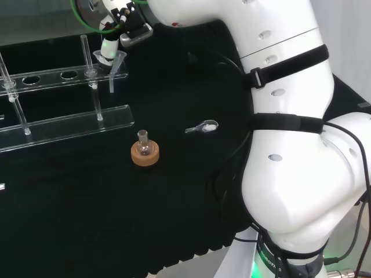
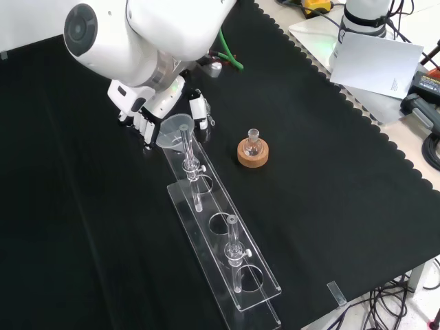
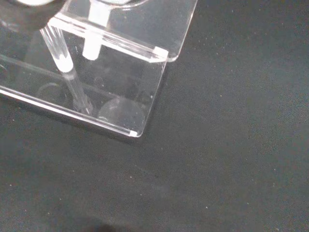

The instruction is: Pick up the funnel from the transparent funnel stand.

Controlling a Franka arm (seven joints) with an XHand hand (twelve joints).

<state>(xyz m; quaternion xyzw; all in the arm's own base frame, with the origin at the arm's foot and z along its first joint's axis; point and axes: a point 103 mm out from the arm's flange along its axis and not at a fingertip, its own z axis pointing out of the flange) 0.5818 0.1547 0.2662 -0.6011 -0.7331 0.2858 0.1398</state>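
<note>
Clear plastic funnel (image 2: 174, 130) sits in end hole of transparent funnel stand (image 2: 227, 244), stem down. My hand (image 2: 148, 118) is at its rim, fingers curled beside it; contact unclear. Best lift straight up so stem clears hole w/o tipping stand.

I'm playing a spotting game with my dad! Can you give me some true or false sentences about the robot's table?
1. The funnel sits at the end of the clear stand nearest the hand. True.
2. The small flask lies tipped over on the cloth. False: it stands upright in a cork ring.
3. The cloth is black. True.
4. The flask stands on the clear stand. False: it stands on the cloth beside it.
</note>
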